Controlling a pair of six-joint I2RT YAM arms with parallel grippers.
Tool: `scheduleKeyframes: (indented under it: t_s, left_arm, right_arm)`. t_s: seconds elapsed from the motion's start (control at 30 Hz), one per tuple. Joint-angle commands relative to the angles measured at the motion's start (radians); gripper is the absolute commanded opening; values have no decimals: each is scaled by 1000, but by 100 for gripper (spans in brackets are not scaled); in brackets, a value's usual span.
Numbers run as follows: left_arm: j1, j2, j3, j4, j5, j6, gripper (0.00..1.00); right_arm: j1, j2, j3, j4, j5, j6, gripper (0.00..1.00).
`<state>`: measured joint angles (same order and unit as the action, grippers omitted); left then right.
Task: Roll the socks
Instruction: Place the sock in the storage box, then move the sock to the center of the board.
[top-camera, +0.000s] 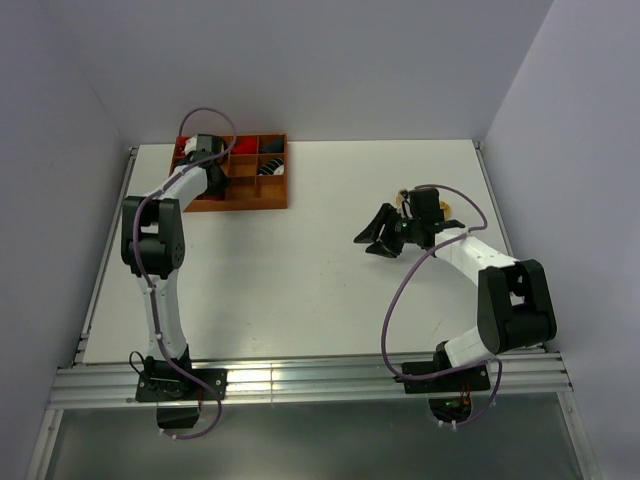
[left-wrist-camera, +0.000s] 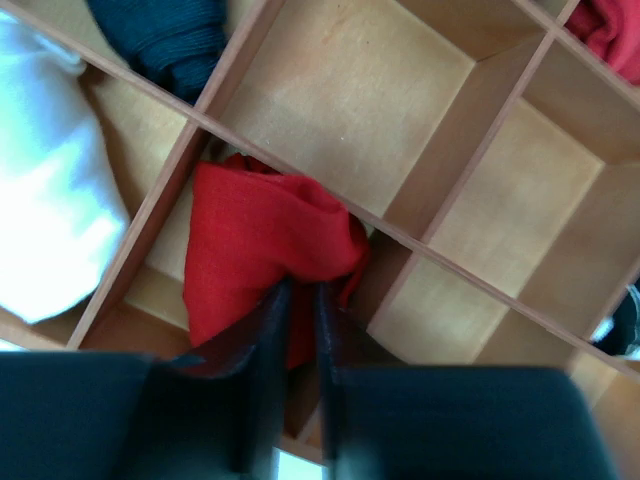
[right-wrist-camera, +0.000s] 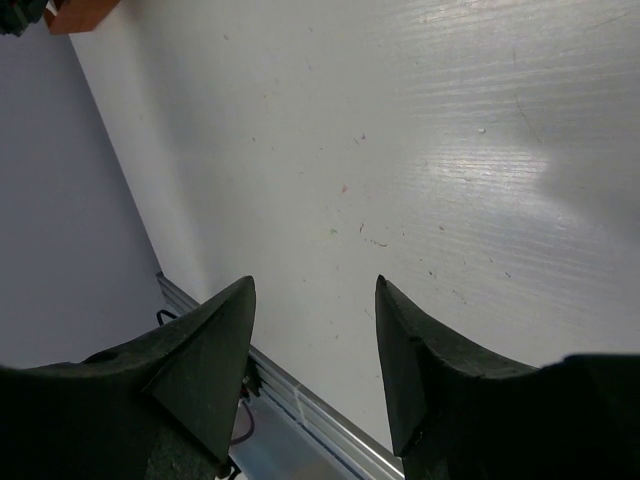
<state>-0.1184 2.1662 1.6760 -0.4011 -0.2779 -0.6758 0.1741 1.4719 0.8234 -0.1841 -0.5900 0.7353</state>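
At the far left corner of the table (top-camera: 300, 260) sits the wooden tray (top-camera: 250, 203), and my left arm reaches down into it; from the left wrist view I see the left gripper (left-wrist-camera: 301, 290) with its jaws drawn nearly together, clenched on a fold of the red sock (left-wrist-camera: 260, 240); that sock lies bunched in one compartment, pressed against a divider. A white sock (left-wrist-camera: 45, 190) fills the neighbouring compartment on one side; a dark blue bundle (left-wrist-camera: 165, 35) sits in another beyond it; several other compartments show only bare pale wood. Over the right half of the table my right gripper (right-wrist-camera: 315, 290) hangs released, jaws wide apart, holding nothing, with only white tabletop beneath it; the surface there is matte, faintly scuffed and speckled. Pale lavender-grey walls (top-camera: 330, 60) close the table in on three sides; an aluminium rail (top-camera: 310, 378) runs along the near edge, carrying both arm bases.
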Motion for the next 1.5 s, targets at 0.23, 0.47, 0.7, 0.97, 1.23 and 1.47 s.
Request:
scheduleKeyframes:
  t_s: [0.23,0.47,0.7,0.97,1.23,1.47]
  left_arm:
    - [-13,-57,31,-58,3,39,20]
    - [-44,-274,54,-76,25,67,42]
    - [-37,-646,-158,-33,68,114,66]
    - [-20,-1031,-438,-10,186,139,74]
    - [-21,-1197,-614,-91,160,170,90]
    - [-43,-1237,-737,-32,187,209,90]
  right_arm:
    - [-10,-41,17,9,50,-25,58]
    - [-41,-55,160,-67,231,-53,58]
    - [-136,11,295,-141,481,-89,59]
    - [-294,139,425,-155,578,-188,59]
    - [-344,418,647,-228,588,-235,59]
    - [-351,591,727,-322,573,-234,56]
